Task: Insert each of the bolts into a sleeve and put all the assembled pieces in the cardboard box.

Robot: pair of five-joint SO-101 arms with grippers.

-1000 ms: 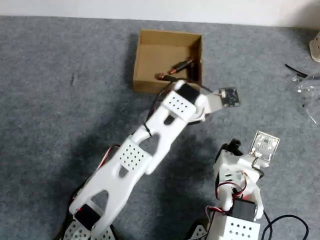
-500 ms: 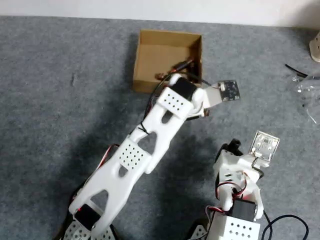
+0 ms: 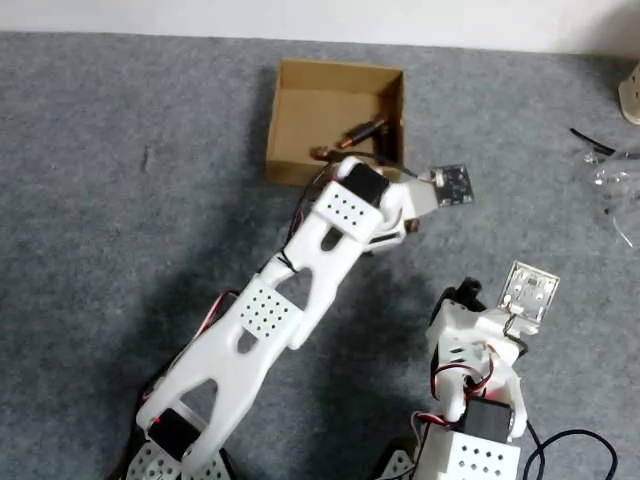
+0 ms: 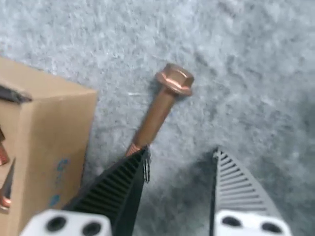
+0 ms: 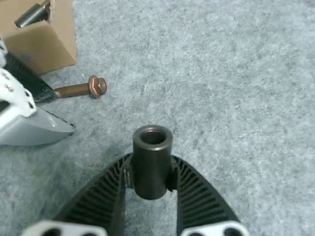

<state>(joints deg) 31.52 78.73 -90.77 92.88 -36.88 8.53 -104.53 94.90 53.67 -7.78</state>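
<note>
Just ahead of the left claw (image 4: 180,152) lies the bolt (image 4: 160,110), head pointing away. Claw's spread apart, shank tip at one finger (image 4: 123,182).

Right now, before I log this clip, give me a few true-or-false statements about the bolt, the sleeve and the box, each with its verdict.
1. The right hand grips a dark sleeve. True.
2. The copper bolt lies inside the cardboard box. False: it lies on the grey carpet beside the box.
3. The left hand is shut on the bolt. False: its jaws stand open, with the bolt's tip at one finger.
4. The held sleeve has no bolt in it. True: its bore shows open.
5. The cardboard box is empty. False: assembled pieces lie in it.
</note>
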